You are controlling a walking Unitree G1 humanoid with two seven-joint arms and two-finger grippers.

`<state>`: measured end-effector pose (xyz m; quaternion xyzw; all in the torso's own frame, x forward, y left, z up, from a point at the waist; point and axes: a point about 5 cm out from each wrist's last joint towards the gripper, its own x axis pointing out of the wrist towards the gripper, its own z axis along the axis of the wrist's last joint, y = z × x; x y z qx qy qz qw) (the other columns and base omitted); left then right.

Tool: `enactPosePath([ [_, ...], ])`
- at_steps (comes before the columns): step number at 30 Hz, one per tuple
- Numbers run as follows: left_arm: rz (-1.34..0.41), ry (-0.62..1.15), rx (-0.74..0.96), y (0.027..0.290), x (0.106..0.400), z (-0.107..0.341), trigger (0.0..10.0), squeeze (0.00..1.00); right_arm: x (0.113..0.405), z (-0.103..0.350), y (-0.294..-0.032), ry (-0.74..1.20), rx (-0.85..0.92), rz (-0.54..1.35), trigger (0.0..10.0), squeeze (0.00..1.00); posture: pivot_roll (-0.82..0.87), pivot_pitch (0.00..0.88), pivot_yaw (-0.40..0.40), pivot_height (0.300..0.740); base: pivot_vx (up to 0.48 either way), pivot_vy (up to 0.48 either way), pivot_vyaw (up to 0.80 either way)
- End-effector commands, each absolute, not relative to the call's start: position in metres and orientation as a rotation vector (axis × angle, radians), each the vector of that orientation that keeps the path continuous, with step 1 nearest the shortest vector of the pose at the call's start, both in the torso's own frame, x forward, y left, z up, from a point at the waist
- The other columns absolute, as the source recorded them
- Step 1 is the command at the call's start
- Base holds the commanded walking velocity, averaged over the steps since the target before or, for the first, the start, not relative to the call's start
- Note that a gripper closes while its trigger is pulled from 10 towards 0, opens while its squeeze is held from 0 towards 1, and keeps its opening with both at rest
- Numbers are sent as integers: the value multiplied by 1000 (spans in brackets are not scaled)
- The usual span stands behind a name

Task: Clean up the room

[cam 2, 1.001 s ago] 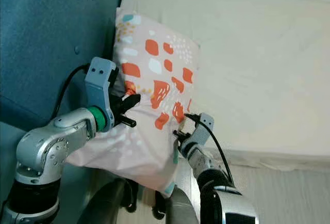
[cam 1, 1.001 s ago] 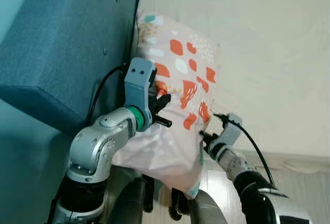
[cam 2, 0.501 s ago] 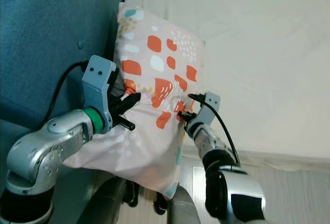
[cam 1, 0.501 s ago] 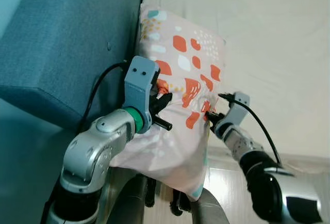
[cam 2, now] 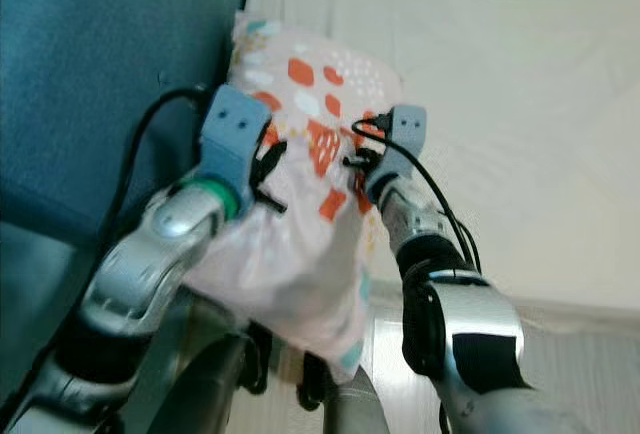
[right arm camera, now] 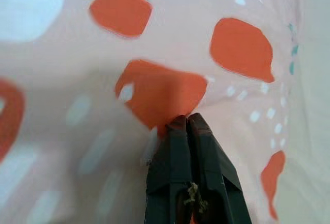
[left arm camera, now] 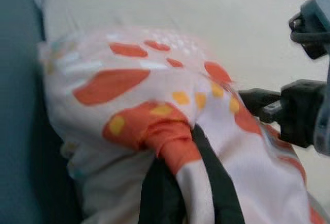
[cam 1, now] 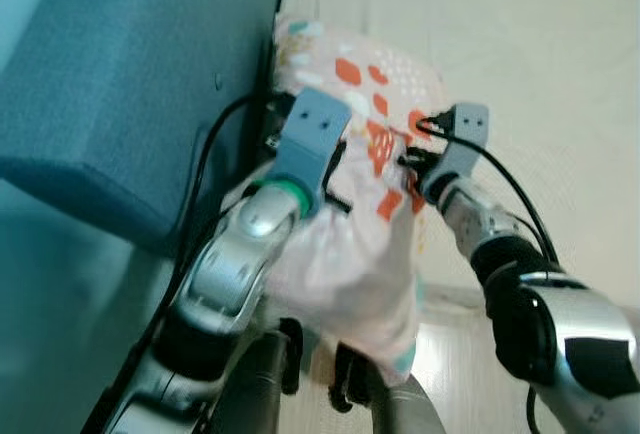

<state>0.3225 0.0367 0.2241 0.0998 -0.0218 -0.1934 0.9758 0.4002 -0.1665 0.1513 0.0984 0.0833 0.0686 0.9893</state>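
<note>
- The pale pink pillow [cam 1: 360, 224] with orange, white and teal blotches hangs between both arms at the bed's left edge, its top end against the blue headboard [cam 1: 120, 74] and its lower end sagging past the mattress edge toward the floor
- No brand, label or writing can be read on its cover
- The left gripper [left arm camera: 178, 182] is clamped on a bunched fold of the pillow's left side, fabric squeezed between the black fingers
- The right gripper [right arm camera: 186, 131] has its fingers pressed together, pinching the cover at an orange patch on the pillow's right side
- The cream mattress [cam 1: 540, 64] stretches broad and flat to the right of the pillow
- A strip of light wooden floor [cam 2: 570, 364] runs below the mattress edge
</note>
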Motion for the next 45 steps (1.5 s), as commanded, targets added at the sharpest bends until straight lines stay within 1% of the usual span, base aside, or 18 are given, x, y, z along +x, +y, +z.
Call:
enactPosePath([
  [1,-315,-144,198,29,340,243,0,0,398,144,-165,200,187,147,10000,0,126,260,27,740,0,0,0],
  [4,-251,-182,187,28,356,258,0,0,399,147,-167,190,184,150,10000,0,113,250,24,740,0,0,0],
  [5,-251,-182,187,28,356,258,0,0,399,147,-167,190,184,150,10000,0,113,250,24,740,0,0,0],
  [6,-214,-213,183,30,364,270,0,0,399,148,-168,182,205,148,10000,0,106,242,21,740,0,0,0],
  [7,-214,-213,183,30,364,270,0,0,399,148,-168,182,205,148,10000,0,106,242,21,740,0,0,0],
  [9,-136,-282,167,37,377,295,0,0,398,146,-166,170,255,172,10000,0,93,234,23,740,0,0,0],
  [11,-93,-322,156,41,383,307,0,0,397,144,-162,166,284,197,10000,0,87,230,22,740,0,0,0],
  [33,-54,-368,139,36,399,309,0,0,396,143,-162,164,291,206,10000,0,87,230,22,740,0,0,0],
  [34,108,-449,32,56,399,337,0,0,378,104,-145,246,320,258,10000,0,59,216,30,740,0,0,0],
  [35,58,-407,33,45,401,338,6353,0,357,71,-128,313,354,301,10000,0,65,221,39,740,0,0,0],
  [36,-40,-349,58,29,400,327,10000,0,341,51,-115,350,390,328,10000,0,67,225,40,740,0,0,0],
  [37,-40,-349,58,29,400,327,10000,0,341,51,-115,350,390,328,10000,0,67,225,40,740,0,0,0],
  [38,-153,-297,106,11,396,312,10000,0,333,42,-109,364,414,341,10000,0,68,228,40,740,0,0,0],
  [39,-153,-297,106,11,396,312,10000,0,333,42,-109,364,414,341,10000,0,68,228,40,740,0,0,0],
  [40,-317,-247,150,-12,384,285,10000,0,334,45,-107,335,437,345,10000,0,72,227,41,740,0,0,0],
  [41,-317,-247,150,-12,384,285,10000,0,334,45,-107,335,437,345,10000,0,72,227,41,740,0,0,0],
  [43,-405,-261,153,-23,370,273,10000,0,338,52,-106,298,445,356,10000,0,77,228,41,740,0,0,0],
  [45,-436,-269,158,-27,364,269,10000,0,339,54,-105,287,447,361,10000,0,80,227,42,740,0,0,0],
])
